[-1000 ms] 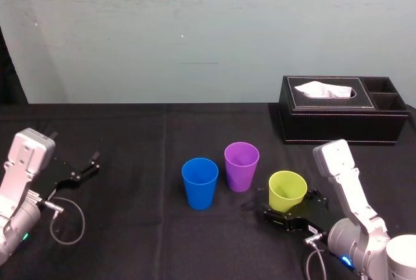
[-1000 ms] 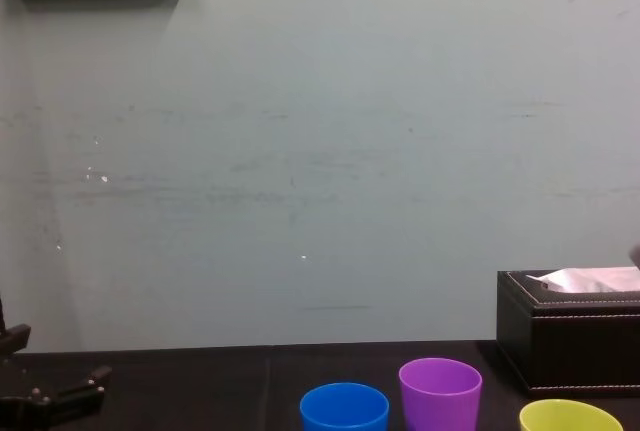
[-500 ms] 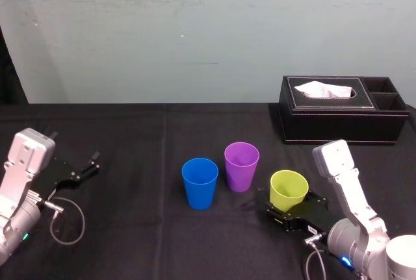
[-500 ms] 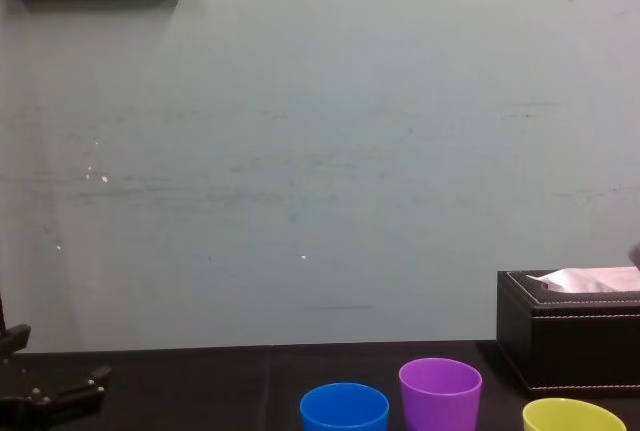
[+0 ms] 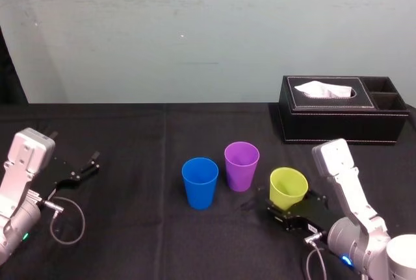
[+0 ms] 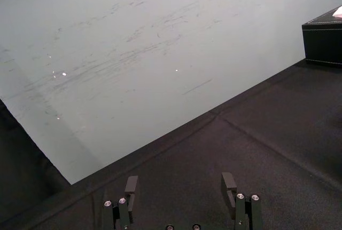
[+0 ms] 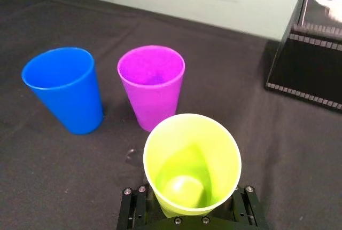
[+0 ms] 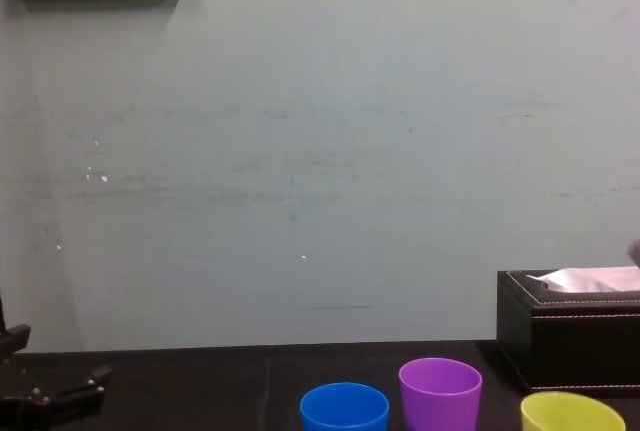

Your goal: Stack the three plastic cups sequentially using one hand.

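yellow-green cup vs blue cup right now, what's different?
Colour: yellow-green cup versus blue cup. The yellow-green cup sits clamped in the right gripper, nearest the robot; the blue cup stands free on the table, leftmost of the cups. Both are open-side up, empty, alike in shape. Left gripper parked open, far left.

counter [image 5: 143, 143] | left cup [image 5: 199, 182] leftmost | middle cup [image 5: 241, 166] just right, slightly behind | right cup [image 5: 288, 188] rightmost, nearest, within right gripper [image 5: 278, 208] | tissue box [image 5: 341, 119] behind, far right
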